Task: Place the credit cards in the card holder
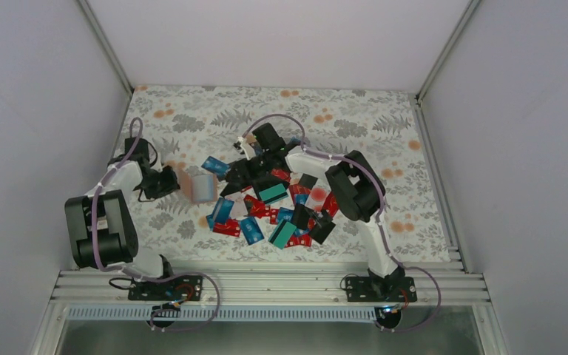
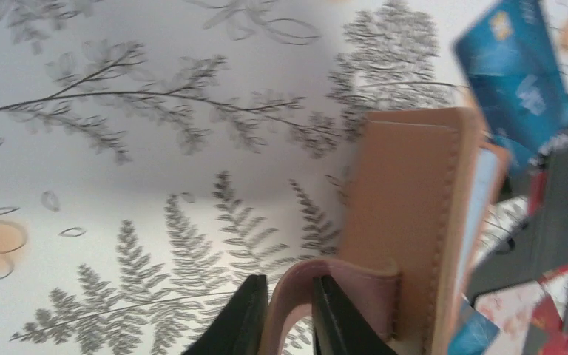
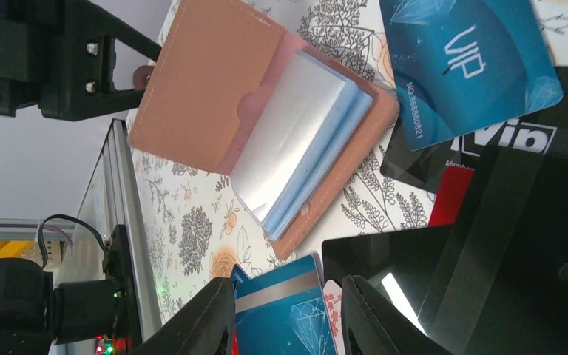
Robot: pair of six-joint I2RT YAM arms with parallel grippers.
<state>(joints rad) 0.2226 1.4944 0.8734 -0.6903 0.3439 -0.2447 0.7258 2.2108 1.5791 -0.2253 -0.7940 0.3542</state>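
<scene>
The tan card holder [image 1: 204, 188] lies open on the table left of the card pile. My left gripper [image 1: 171, 181] is slightly open around its pink inner flap [image 2: 355, 285], one black finger [image 2: 240, 318] on each side. In the right wrist view the holder [image 3: 200, 89] gapes open with pale blue and white cards [image 3: 296, 140] sticking out of it. Several credit cards [image 1: 281, 211] in blue, red, black and teal lie in a heap. My right gripper [image 1: 238, 177] is partly shut and low over the heap's left edge. Its fingers straddle a blue diamond-print card [image 3: 288, 318].
A blue VIP card [image 3: 466, 66] and large black cards [image 3: 503, 259] lie right of the holder. Another blue card [image 2: 518, 74] lies beyond the holder in the left wrist view. The floral cloth [image 1: 192, 126] runs to aluminium rails [image 1: 266, 285] at the near edge.
</scene>
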